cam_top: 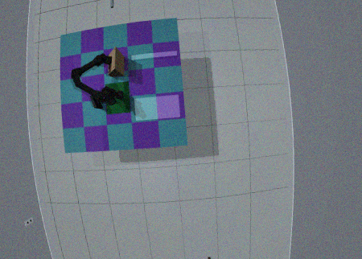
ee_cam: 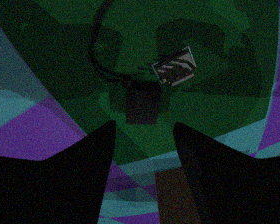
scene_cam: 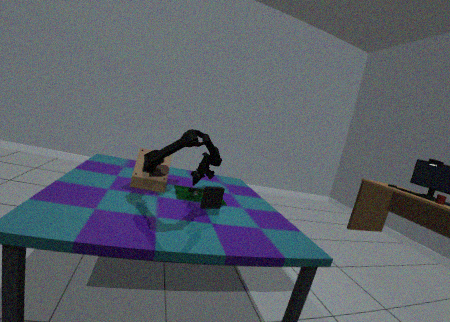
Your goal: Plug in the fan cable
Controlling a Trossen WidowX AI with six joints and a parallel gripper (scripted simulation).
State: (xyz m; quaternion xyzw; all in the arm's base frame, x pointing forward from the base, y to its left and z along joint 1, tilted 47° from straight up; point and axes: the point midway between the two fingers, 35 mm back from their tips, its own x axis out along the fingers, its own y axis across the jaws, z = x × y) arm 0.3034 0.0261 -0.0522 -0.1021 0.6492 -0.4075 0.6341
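Observation:
The green board [cam_top: 125,107] [scene_cam: 182,194] [ee_cam: 216,112] lies on the checkered table. In the wrist view a small dark plug [ee_cam: 142,104] is over the board, just beyond and between the fingertips. A black cable [ee_cam: 94,46] curves up and away from it. My gripper [cam_top: 121,95] [scene_cam: 196,179] [ee_cam: 145,127] is partly open above the board, pointing down, with nothing between its fingers. The header is too dark to make out, so whether the plug sits on it cannot be told. The fan [scene_cam: 212,197] is a dark square block beside the board; the arm hides it in the top view.
A wooden block [cam_top: 116,63] [scene_cam: 149,183] [ee_cam: 175,195] carries the arm's base. A small light metallic-looking part [ee_cam: 175,67] is on the board close to the plug. The checkered table [cam_top: 170,132] [scene_cam: 120,229] has bright light patches on its right side in the top view.

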